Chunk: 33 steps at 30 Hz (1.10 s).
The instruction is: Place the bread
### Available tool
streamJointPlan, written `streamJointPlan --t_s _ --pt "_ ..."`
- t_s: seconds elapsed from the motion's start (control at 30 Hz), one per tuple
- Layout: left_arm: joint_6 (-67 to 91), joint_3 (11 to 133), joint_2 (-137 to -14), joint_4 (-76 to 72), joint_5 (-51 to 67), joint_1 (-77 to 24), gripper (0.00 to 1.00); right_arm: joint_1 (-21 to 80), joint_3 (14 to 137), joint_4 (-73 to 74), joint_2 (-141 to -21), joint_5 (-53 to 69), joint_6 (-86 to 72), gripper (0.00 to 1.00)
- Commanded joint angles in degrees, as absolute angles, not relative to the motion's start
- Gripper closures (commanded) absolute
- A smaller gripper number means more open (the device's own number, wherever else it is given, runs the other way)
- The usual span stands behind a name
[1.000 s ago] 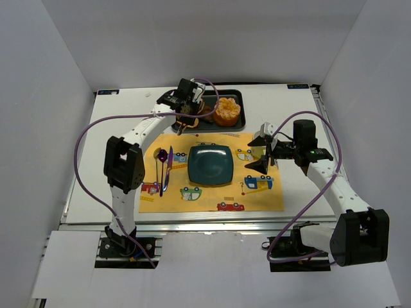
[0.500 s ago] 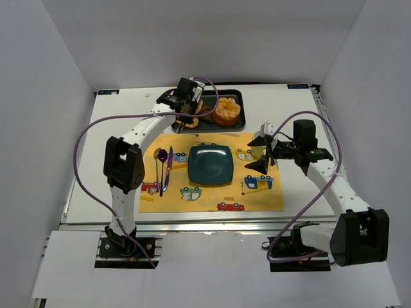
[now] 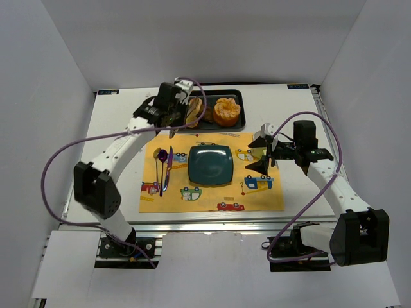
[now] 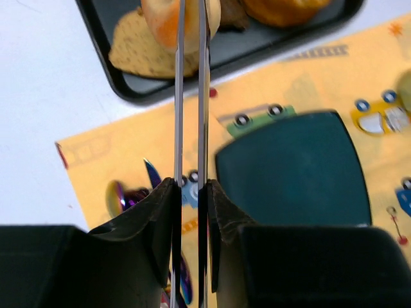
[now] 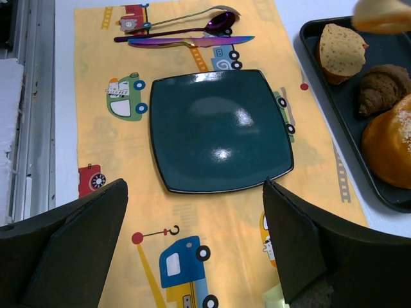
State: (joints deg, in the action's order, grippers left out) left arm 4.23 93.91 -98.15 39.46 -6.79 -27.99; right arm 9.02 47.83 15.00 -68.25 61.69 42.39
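bread [image 4: 159, 19]: pinched over the tray [image 4: 103, 54] near the desk's far edge, pretty much cut off up top
left gripper [image 4: 190, 16]: clamped on it
right gripper [image 5: 194, 186]: jaws wide apart

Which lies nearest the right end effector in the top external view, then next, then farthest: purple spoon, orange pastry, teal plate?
1. The teal square plate, on the mat just left of the right end effector.
2. The orange ruffled pastry, in the black tray farther back.
3. The purple spoon, beyond the plate near the mat's left edge.
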Motion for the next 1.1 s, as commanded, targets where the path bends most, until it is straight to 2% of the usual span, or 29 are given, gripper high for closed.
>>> streamJointPlan --t_s 0.0,0.17,0.3,0.67,0.77,0.8,0.93,1.07 --pt "7.1 84.4 -89.1 38.1 -0.5 -28.3 1.00 8.6 49.0 16.7 -67.8 63.1 43.5 0.11" --pt "9.5 71.8 -78.8 36.7 7.5 -30.1 1.00 8.6 49.7 17.7 -68.4 63.3 43.9 0.11" --pt "12.8 64.9 -72.8 35.4 9.3 -32.0 1.00 8.6 50.6 18.5 -69.2 63.5 44.0 0.10" --pt "14.5 60.4 -75.4 36.2 9.3 -38.5 1.00 8.6 52.1 20.9 -69.6 63.4 44.8 0.11" --pt "14.8 59.2 -75.8 35.9 10.1 -39.1 0.92 8.6 51.9 21.0 -69.3 63.3 44.9 0.11" --pt "14.9 58.8 -75.8 35.8 10.4 -39.5 0.84 8.7 51.9 21.0 -69.2 63.3 44.9 0.11" --pt "15.5 58.3 -76.0 35.6 11.9 -40.0 0.69 8.6 51.8 21.1 -69.3 63.1 45.0 0.10" --pt "15.6 57.8 -75.9 35.3 13.2 -40.3 0.63 8.6 51.7 21.2 -69.3 63.2 45.1 0.11"
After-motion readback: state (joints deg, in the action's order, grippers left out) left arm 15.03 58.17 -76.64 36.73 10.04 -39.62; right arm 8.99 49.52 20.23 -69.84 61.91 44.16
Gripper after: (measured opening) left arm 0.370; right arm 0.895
